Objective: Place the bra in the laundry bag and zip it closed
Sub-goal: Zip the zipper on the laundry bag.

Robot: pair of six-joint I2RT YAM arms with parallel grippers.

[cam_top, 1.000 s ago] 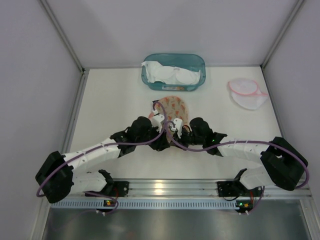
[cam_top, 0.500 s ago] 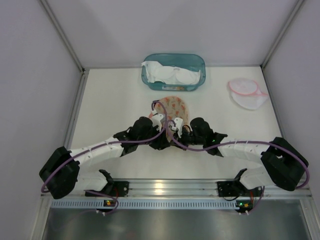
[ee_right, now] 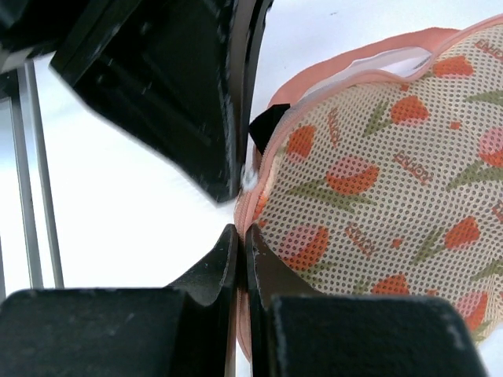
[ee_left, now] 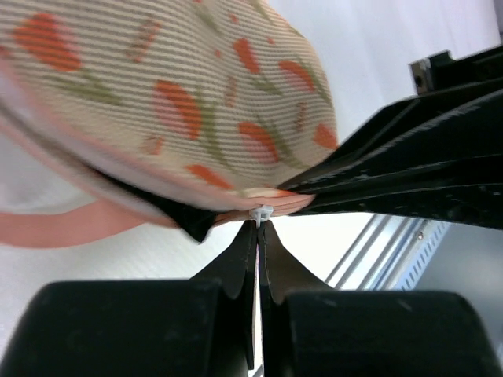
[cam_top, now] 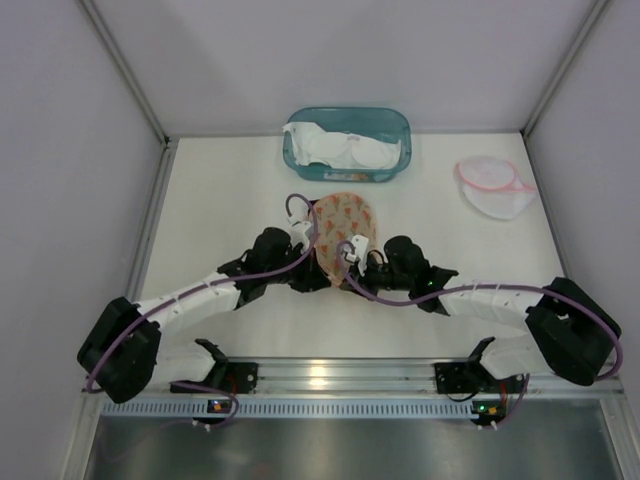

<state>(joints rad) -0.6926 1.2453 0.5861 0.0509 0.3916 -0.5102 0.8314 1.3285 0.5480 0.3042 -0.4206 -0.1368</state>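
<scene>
While right gripper (ee_right: 242,234) pinches laundry bag (ee_right: 377,184) rim as anchor, left gripper (ee_left: 258,237) clamps tight on zipper pull (ee_left: 262,212), apparently ready for zipping.

White-and-black arms (cam_top: 190,298), purple cables (cam_top: 385,297)

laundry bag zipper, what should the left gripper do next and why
Probably start drawing the zipper pull along the pink rim. The left gripper is shut with the small white pull at its tips, the right gripper is shut on the rim of the laundry bag beside it as an anchor, and the right wrist view shows the seam gaping further along.
</scene>
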